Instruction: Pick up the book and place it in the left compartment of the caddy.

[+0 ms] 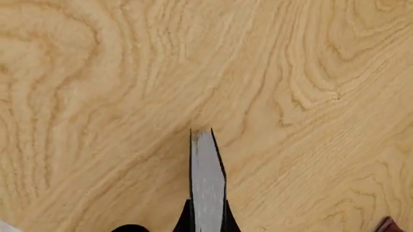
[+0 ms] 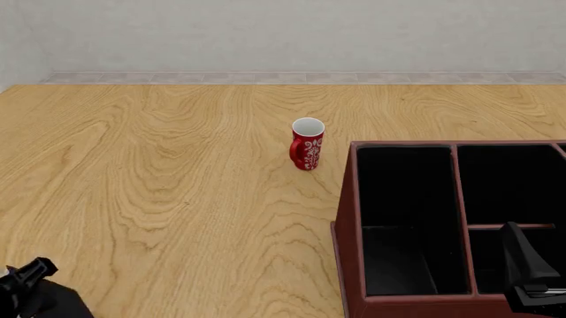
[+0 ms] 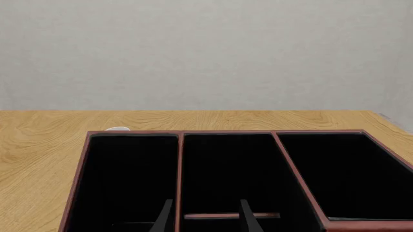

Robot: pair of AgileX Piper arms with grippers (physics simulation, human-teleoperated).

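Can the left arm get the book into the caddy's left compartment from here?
Probably yes. The left gripper holds the book out to the left of the caddy, with bare table between. The left compartment is open on top, and the right gripper hangs over the next section.

Simulated tabletop: bare wooden table [image 2: 177,199], blank grey wall [image 2: 283,33].

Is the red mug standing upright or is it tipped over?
Upright. In the front view the red mug stands on the wooden table, its white open rim facing up.
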